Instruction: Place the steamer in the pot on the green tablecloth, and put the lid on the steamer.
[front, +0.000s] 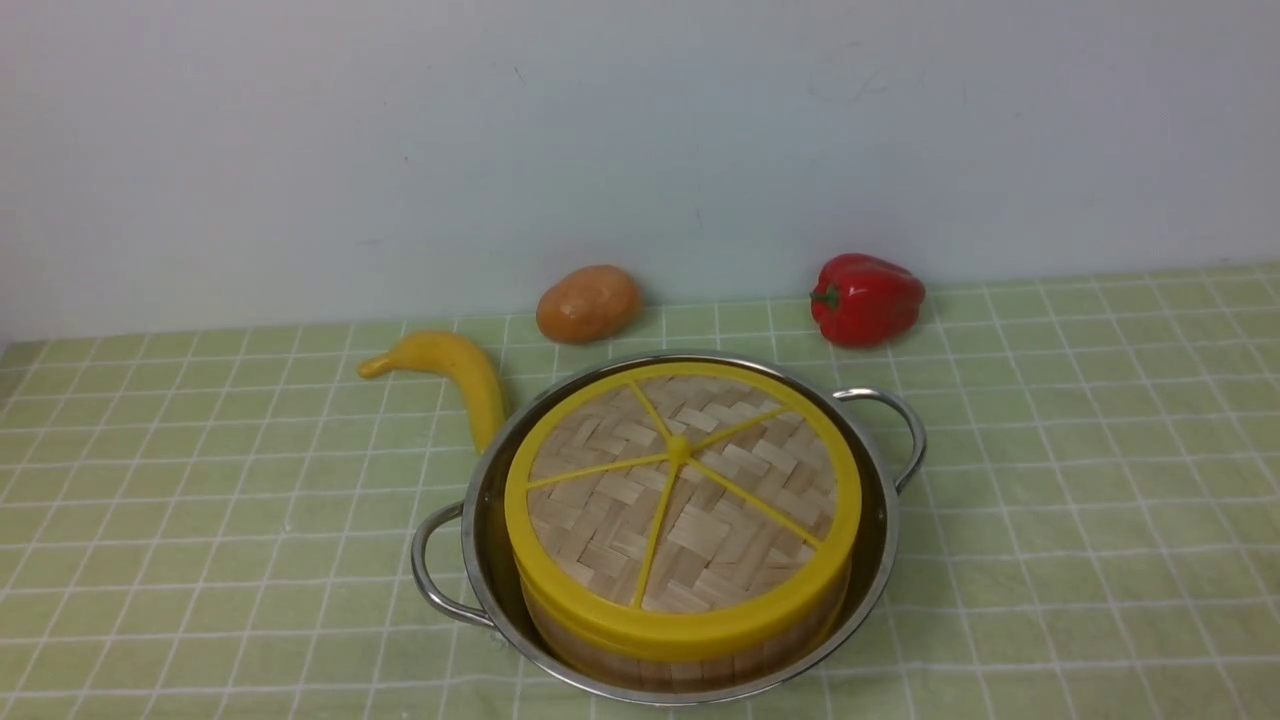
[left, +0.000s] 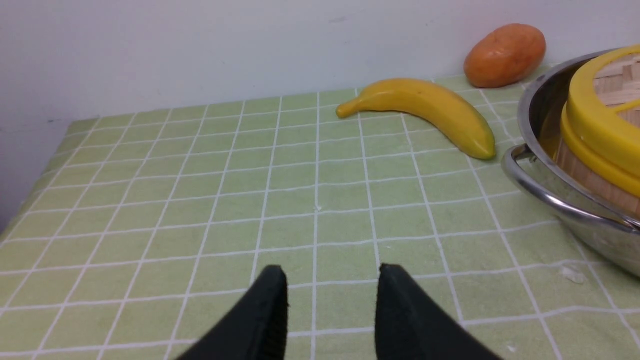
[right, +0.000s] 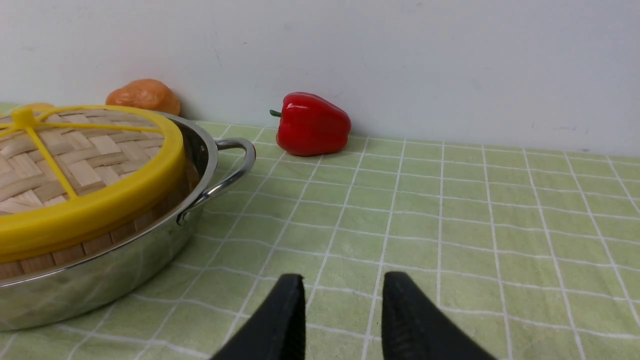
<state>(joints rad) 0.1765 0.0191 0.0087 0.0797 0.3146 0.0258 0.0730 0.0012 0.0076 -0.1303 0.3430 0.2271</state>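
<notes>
Pot near rim fully visible in front view; arms unseen there. Steamer seated in pot on tablecloth, lid laid flat on steamer, interior hidden. Left gripper and right gripper seen only in wrist views, jaws parted, nothing grasped. Farther back: banana, potato, pepper.

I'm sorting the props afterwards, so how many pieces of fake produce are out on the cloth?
3. The banana lies just left of the pot, the orange-brown potato-like piece sits behind it near the wall, and the red pepper is at the back right. None seems hidden.
</notes>
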